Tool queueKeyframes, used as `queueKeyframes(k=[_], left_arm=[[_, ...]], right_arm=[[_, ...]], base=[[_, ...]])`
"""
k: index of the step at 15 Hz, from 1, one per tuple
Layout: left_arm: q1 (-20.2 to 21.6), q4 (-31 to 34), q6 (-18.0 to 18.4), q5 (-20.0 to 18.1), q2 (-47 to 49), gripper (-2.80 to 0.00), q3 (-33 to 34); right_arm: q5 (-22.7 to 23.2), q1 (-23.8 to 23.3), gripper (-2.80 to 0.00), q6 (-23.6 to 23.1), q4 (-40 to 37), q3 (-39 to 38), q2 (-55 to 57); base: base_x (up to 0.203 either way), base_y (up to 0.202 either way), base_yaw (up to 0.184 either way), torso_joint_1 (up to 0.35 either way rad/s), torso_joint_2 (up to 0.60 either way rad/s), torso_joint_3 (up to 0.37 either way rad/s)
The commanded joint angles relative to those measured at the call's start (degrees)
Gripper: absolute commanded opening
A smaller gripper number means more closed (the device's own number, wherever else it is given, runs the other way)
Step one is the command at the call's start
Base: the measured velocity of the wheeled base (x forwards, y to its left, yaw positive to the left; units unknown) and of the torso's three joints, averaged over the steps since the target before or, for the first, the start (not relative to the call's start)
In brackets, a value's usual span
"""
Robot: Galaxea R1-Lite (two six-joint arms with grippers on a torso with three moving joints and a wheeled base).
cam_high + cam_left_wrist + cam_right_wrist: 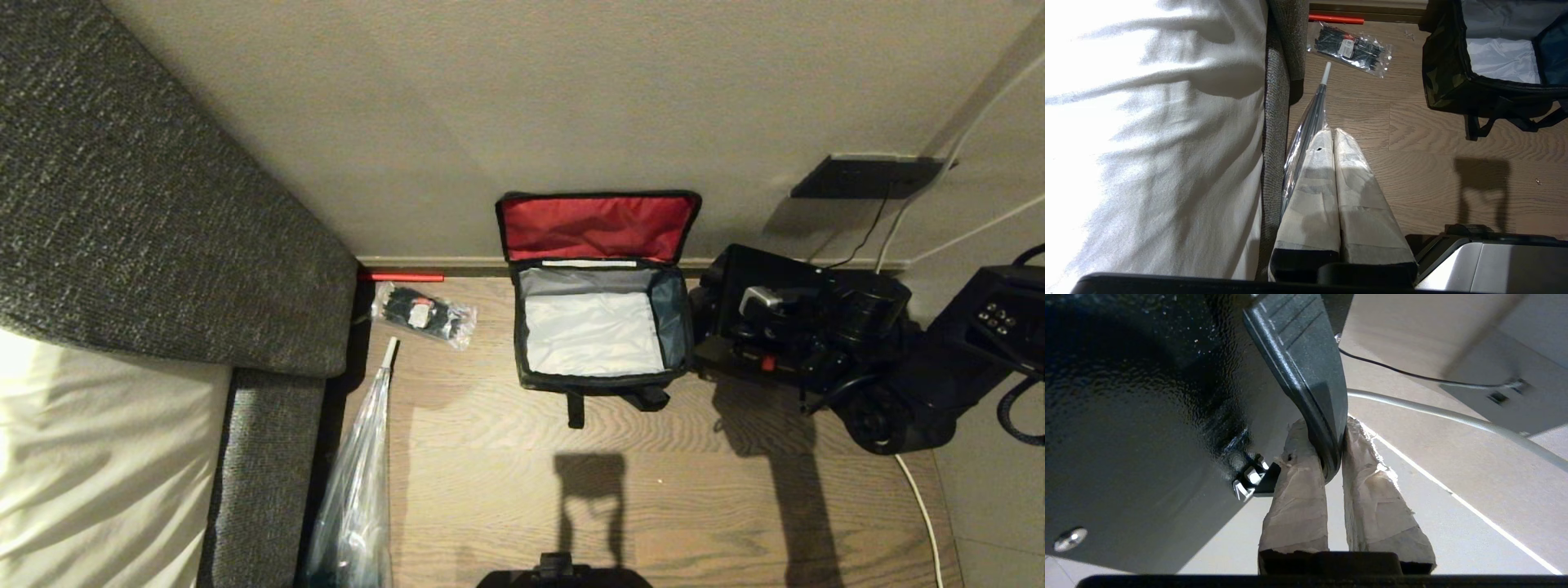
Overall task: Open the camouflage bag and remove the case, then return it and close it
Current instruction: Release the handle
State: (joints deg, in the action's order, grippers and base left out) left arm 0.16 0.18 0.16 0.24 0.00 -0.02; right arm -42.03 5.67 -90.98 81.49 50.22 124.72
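Note:
The camouflage bag (pixel 600 382) stands open on the wooden floor against the wall, its red lid (pixel 596 227) leaning back. Only the pale grey lining shows inside. The bag's camouflage side (pixel 1443 81) also shows in the left wrist view. Just right of the bag is the black case (pixel 767 265), held clear of the bag. My right gripper (pixel 1327 433) is shut on the case's dark grey handle (pixel 1306 375), with the case's black body (pixel 1126 416) beside it. My left gripper (pixel 1329 134) is shut on nothing, parked low by the sofa.
A clear packet of black cable ties (pixel 424 313) and a red stick (pixel 400 277) lie left of the bag. A clear-wrapped umbrella (pixel 359 474) lies along the grey sofa (pixel 163 204). My black right arm, a wall socket plate (pixel 865 175) and a white cable (pixel 922 506) are at right.

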Motion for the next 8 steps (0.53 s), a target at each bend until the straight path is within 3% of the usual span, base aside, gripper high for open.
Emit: queueKeyframes(k=[1, 8], left_arm=[[0.0, -0.1, 0.0, 0.0, 0.0, -2.8, 0.0], [0.0, 0.0, 0.0, 0.0, 0.0, -2.8, 0.0]], right_arm=[[-0.2, -0.2, -2.8, -0.5, 0.9, 1.1, 2.6], [-0.2, -1.3, -2.8, -0.5, 0.5, 3.6, 5.7]], base=[[0.0, 0.0, 0.0, 0.0, 0.0, 0.0], [0.0, 0.0, 0.0, 0.0, 0.0, 0.0]])
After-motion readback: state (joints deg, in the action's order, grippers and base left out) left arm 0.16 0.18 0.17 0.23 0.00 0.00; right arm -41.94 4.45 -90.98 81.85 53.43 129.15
